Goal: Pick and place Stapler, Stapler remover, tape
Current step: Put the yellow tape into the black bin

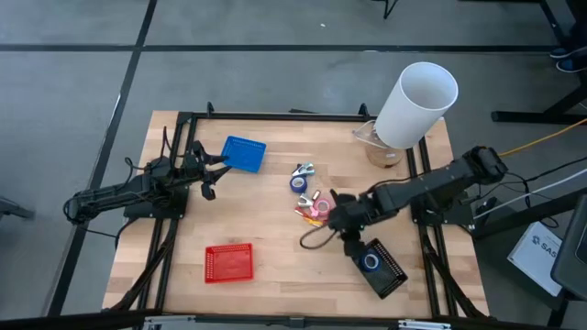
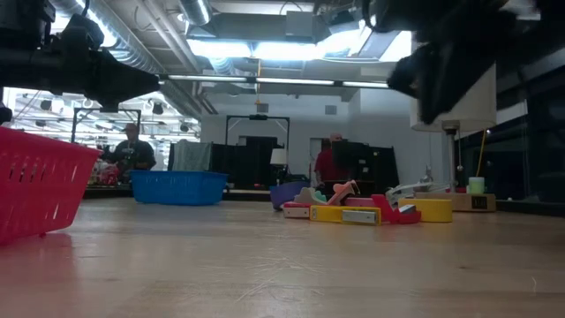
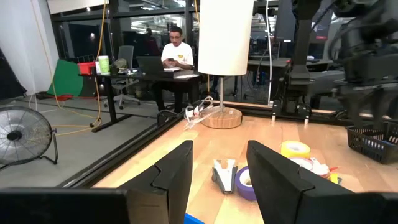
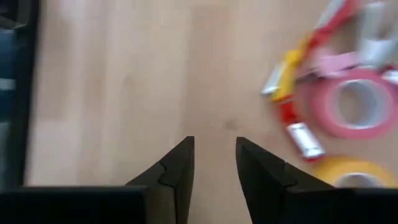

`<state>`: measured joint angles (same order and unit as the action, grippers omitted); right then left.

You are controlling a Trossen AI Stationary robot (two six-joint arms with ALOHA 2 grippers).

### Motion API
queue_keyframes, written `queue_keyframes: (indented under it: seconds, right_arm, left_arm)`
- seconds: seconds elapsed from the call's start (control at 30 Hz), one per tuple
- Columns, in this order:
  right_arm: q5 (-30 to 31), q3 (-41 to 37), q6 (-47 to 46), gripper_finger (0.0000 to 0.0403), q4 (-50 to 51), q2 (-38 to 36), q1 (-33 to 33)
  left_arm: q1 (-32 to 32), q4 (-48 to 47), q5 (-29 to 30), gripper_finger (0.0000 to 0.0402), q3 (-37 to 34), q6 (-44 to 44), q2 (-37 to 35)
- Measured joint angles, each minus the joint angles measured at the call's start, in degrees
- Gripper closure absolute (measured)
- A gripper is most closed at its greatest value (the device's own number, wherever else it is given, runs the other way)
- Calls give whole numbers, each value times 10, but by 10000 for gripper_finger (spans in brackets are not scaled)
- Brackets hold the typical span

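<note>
**A:** Which arm are you sending in for the next piece?

**B:** You are reaching with the right gripper [image 4: 214, 147]. It is hanging over bare wood between the pile of stationery and the black mesh basket [image 1: 383, 269] on its near right. Its jaws are standing slightly parted with nothing between them.

**A:** And where is the work lying from those jaws?

**B:** To their left and a little farther back, just beside them. You are looking at a pink ring of tape [image 4: 355, 103], a yellow ring of tape [image 4: 353, 170] and a red-and-yellow stapler [image 4: 291, 99], all touching or nearly so. The stapler's long axis seems to be running roughly left to right across the table, so you are probably needing to turn the wrist to close across its narrow side.

**A:** What about the silvery metal claw-shaped stapler remover [image 1: 304, 170]?

**B:** It is sitting at the far end of the pile, next to a blue roll of tape [image 1: 299, 183], apart from the right jaws. The left gripper [image 3: 219, 155] is waiting by the blue mesh basket [image 1: 244, 153] at the far left, jaws partly open and holding nothing. It is facing the remover but well apart from it, so I judge the right arm to be the nearer one.
</note>
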<state>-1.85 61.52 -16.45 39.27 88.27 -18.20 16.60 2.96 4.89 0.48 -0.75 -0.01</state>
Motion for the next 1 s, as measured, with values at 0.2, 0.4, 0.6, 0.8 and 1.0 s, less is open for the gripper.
queue_keyframes:
  seconds: [0.2, 0.4, 0.6, 0.8, 1.0]
  right_arm:
    - [42, -32, 1, 284, 11, 0, 40]
    - [42, -88, -11, 284, 4, 0, 59]
    - [53, -133, -11, 284, -44, 0, 68]
    - [85, -167, 4, 284, -92, 0, 78]
    - [87, -178, 5, 284, -94, 12, 85]
  left_arm:
    - [0, 0, 0, 253, 0, 0, 0]
    - [0, 0, 0, 253, 0, 0, 0]
    - [0, 0, 0, 253, 0, 0, 0]
    - [0, 0, 0, 253, 0, 0, 0]
    - [0, 0, 0, 253, 0, 0, 0]
